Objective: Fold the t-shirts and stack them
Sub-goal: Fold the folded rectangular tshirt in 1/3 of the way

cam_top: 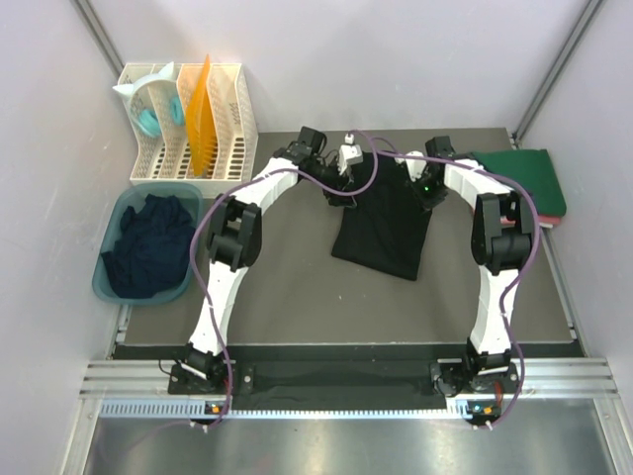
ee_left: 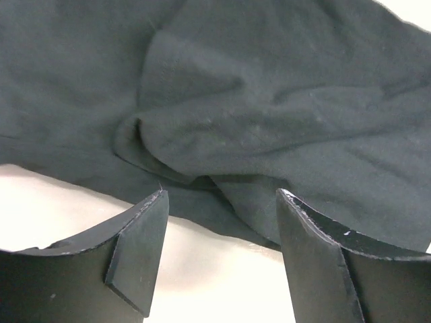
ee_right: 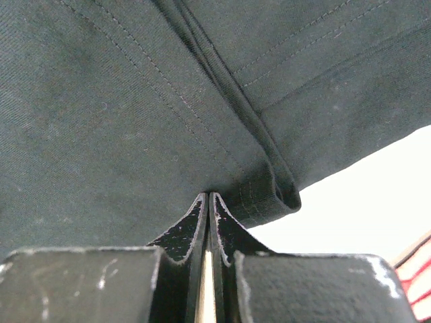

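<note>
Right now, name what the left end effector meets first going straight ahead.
Probably the black cloth t-shirt: its bunched fold lies straight ahead of the open left end effector, though depth is unclear.

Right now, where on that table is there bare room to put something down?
The widest bare patch of table lies between the two arms, nearer than the black t-shirt. A smaller strip runs along the right edge, in front of the folded green t-shirt. The far side is crowded; the tub and rack fill the left.
</note>
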You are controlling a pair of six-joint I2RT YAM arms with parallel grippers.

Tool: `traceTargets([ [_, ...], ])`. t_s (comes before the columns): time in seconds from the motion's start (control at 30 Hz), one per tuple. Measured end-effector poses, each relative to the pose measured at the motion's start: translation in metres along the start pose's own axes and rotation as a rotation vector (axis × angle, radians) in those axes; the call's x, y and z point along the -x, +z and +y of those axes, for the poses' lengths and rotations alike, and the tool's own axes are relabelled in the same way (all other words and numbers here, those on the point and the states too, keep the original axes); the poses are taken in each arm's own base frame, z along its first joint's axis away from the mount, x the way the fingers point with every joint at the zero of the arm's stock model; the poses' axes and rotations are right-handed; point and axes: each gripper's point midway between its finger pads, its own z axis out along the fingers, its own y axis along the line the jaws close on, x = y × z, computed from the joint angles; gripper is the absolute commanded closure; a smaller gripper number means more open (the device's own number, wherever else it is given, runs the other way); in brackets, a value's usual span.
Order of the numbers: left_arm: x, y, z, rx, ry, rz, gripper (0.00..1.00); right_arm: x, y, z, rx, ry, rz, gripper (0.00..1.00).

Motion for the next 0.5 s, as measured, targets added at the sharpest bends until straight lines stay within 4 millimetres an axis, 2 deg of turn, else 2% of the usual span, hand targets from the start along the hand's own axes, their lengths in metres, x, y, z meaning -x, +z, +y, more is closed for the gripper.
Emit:
traceTargets([
  [0.2, -0.019, 0.01, -0.001, -0.025, -0.037, 0.019, 0.31, 0.0, 0.0, 0.0, -0.01, -0.005, 0.005, 1.0],
  [0.5, -0.014, 0.016, 0.005, -0.021, -0.051, -0.019, 0.3, 0.001, 0.0, 0.001, -0.018, -0.011, 0.01, 1.0],
])
